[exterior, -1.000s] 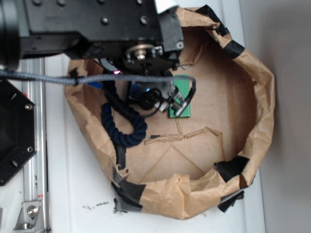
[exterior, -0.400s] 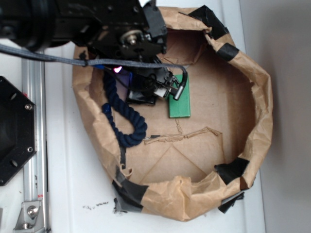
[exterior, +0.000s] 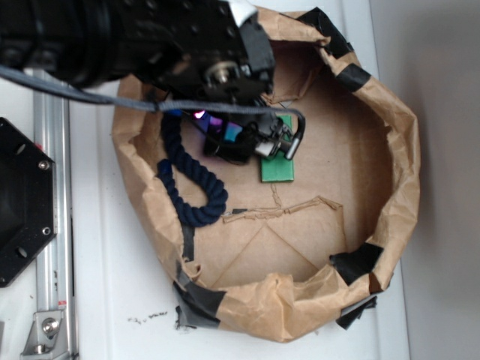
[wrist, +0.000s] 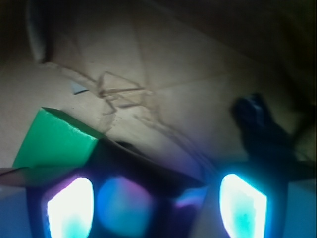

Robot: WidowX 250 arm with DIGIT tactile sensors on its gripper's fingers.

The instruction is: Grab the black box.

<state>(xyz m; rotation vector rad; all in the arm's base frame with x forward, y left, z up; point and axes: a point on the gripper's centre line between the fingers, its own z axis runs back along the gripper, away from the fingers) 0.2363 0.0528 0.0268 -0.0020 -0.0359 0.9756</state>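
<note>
The black box point(exterior: 225, 149) lies on the cardboard floor of the paper basin, just left of the green block point(exterior: 277, 169). My gripper point(exterior: 234, 139) hangs low over the box, largely hiding it under the arm. In the wrist view the glossy black box point(wrist: 143, 171) sits between my two glowing fingers point(wrist: 69, 208). My gripper point(wrist: 156, 201) is open, with a strip of cardboard showing between the box and the right finger. The green block point(wrist: 54, 144) is just outside the left finger.
A dark navy rope point(exterior: 189, 184) curls along the basin's left side and appears as a dark navy rope point(wrist: 257, 124) right of the fingers. The crumpled brown paper wall point(exterior: 405, 172) with black tape rings the floor. A metal rail point(exterior: 49, 225) runs outside on the left.
The arm swung left off the green block to the black box, then shifted slightly right. The box now sits between the fingers. Rope and green block have not moved.
</note>
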